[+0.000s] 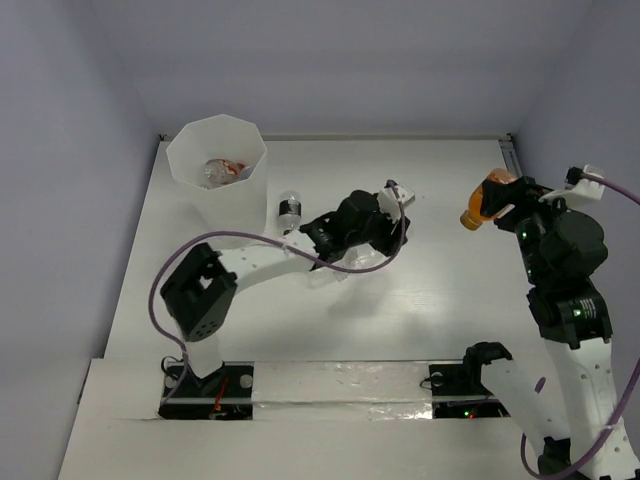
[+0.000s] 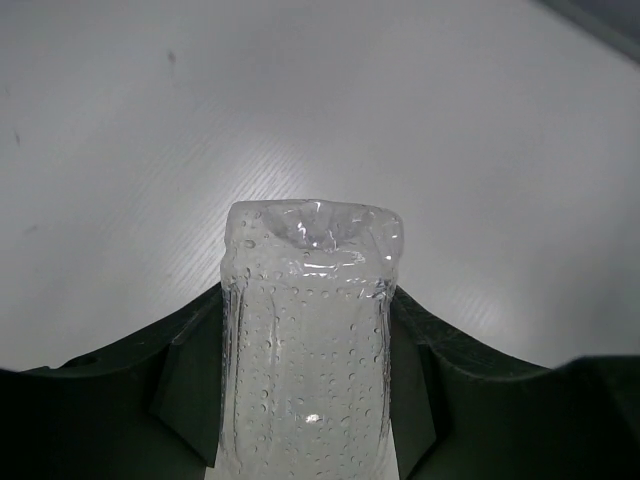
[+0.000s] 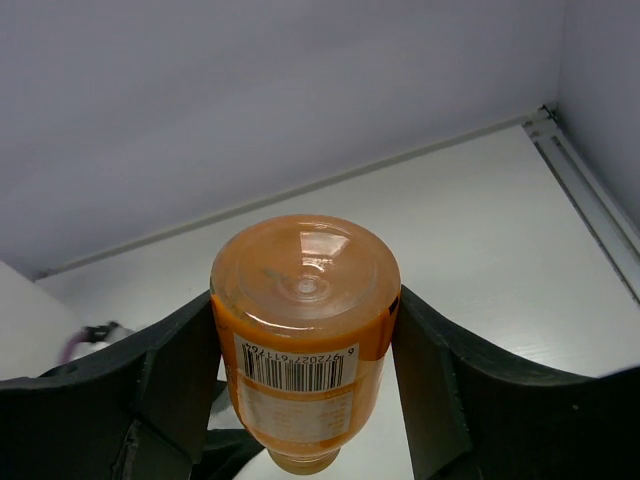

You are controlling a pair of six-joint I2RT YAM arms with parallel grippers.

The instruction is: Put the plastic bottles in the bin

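Spanning the whole enclosure, the white table [image 1: 450, 330] is walled on left, back and right, with a metal rail [image 3: 590, 190] along its right edge.

- Bin [image 1: 220, 208]: upright in the rear left corner, close to the left edge and back wall. Rim open upward; at least two bottles [image 1: 222, 171] lie at the bottom, one with red on it.
- Left end effector [image 2: 308, 340]: mid-table, right of the bin, fingers [image 2: 190, 370] clamped on a clear bottle [image 2: 310, 290] beaded with droplets. Bare table ahead of it.
- Right end effector [image 3: 305, 300]: near the rear right corner, jaws pinching the orange bottle [image 3: 300, 265], base toward the wrist camera, held off the table.
- Black-capped bottle [image 1: 289, 210]: on the table just beside the bin's right wall, between the bin and the left arm's wrist.

Widest open stretch: between the two arms and toward the near edge.
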